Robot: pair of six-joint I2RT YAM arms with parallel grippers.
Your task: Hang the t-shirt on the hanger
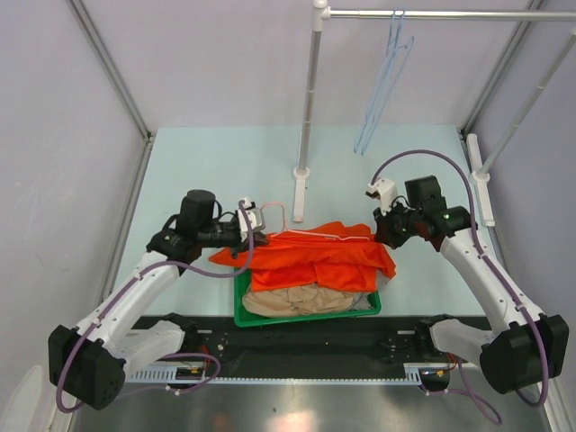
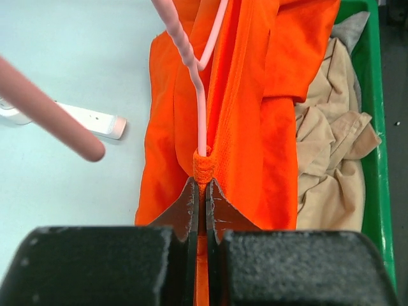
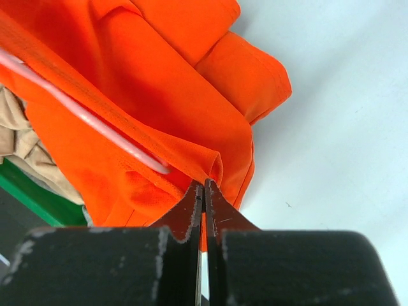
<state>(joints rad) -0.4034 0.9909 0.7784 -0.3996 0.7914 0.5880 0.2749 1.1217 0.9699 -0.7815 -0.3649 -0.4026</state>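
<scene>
Pinching an orange fold, the left gripper [image 2: 201,186] clamps the t-shirt [image 2: 255,127] just where the hanger [image 2: 201,121] wire enters, a detail only its wrist view shows; the right gripper [image 3: 204,189] nips the opposite edge; overhead, the cloth spans a green bin [image 1: 306,318]

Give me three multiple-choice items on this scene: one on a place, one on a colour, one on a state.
1. The beige garment lies: A in the green bin; B on a chair; C on a shelf.
2. The hanger inside the t-shirt is: A black; B pale pink; C yellow.
3. The left gripper is: A open; B shut on nothing; C shut on the t-shirt.

1 A: it fills the bin under the orange cloth.
2 B: the left wrist view shows pink wire entering the cloth.
3 C: its jaws are closed on orange fabric.
</scene>
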